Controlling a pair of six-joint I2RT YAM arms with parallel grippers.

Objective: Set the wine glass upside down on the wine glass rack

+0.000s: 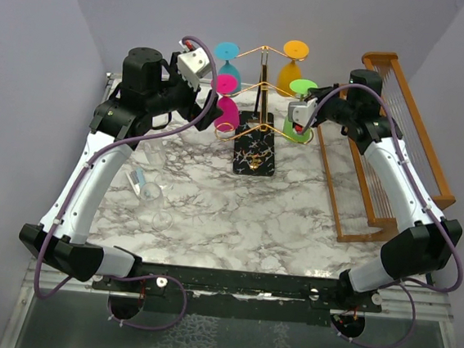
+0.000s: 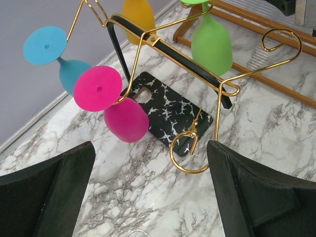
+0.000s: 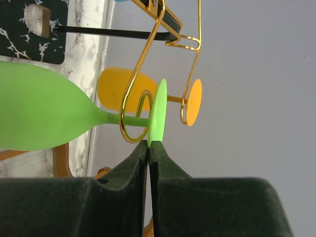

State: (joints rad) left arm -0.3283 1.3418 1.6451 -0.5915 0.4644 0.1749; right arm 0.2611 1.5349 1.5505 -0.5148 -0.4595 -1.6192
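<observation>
The gold wire wine glass rack (image 1: 261, 85) stands on its black speckled base (image 1: 253, 155) at the back middle. A green wine glass (image 1: 301, 125) hangs upside down in a right scroll arm. My right gripper (image 1: 303, 107) is shut on the edge of its flat foot (image 3: 160, 111), with the stem inside a gold loop and the bowl (image 3: 39, 113) to the left. My left gripper (image 1: 209, 108) is open and empty, held above the table left of the rack (image 2: 173, 49). Its fingers (image 2: 59, 187) frame the marble and the rack's base (image 2: 170, 113).
Pink (image 2: 126, 118), blue (image 2: 74, 74) and orange (image 2: 139, 15) glasses hang upside down on the rack. A clear glass (image 1: 150, 191) lies on the marble at the left. A brown wooden slatted rack (image 1: 391, 140) stands at the right. Grey walls close the back and sides.
</observation>
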